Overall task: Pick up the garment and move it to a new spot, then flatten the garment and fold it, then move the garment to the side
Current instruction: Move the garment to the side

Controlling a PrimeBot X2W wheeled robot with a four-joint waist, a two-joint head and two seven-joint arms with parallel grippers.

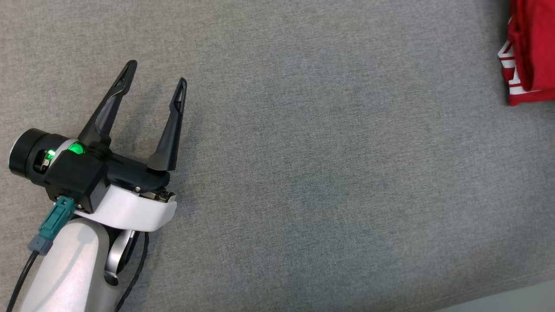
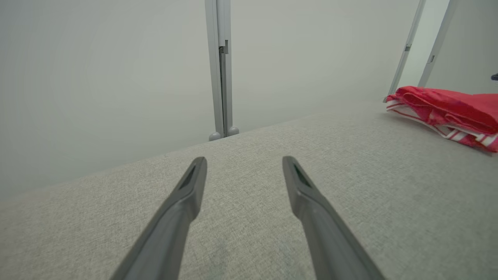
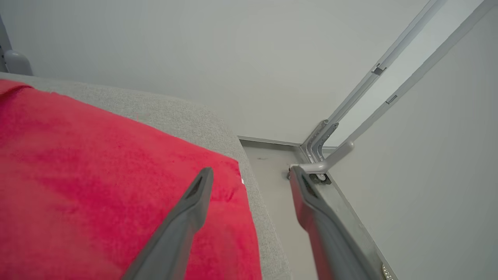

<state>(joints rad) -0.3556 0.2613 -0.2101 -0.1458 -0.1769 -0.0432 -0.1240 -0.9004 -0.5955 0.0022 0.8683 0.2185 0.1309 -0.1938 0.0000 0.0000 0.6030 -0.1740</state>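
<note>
Two grippers, fingers apart, nothing held: left gripper (image 1: 156, 73) over the grey desk (image 1: 325, 173), right gripper (image 3: 251, 170) over the edge of the folded red garment (image 1: 531, 52) at the desk's far right corner.

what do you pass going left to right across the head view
left gripper, its jaws open → grey fabric surface → red garment with white stripes, at the upper right edge
</note>
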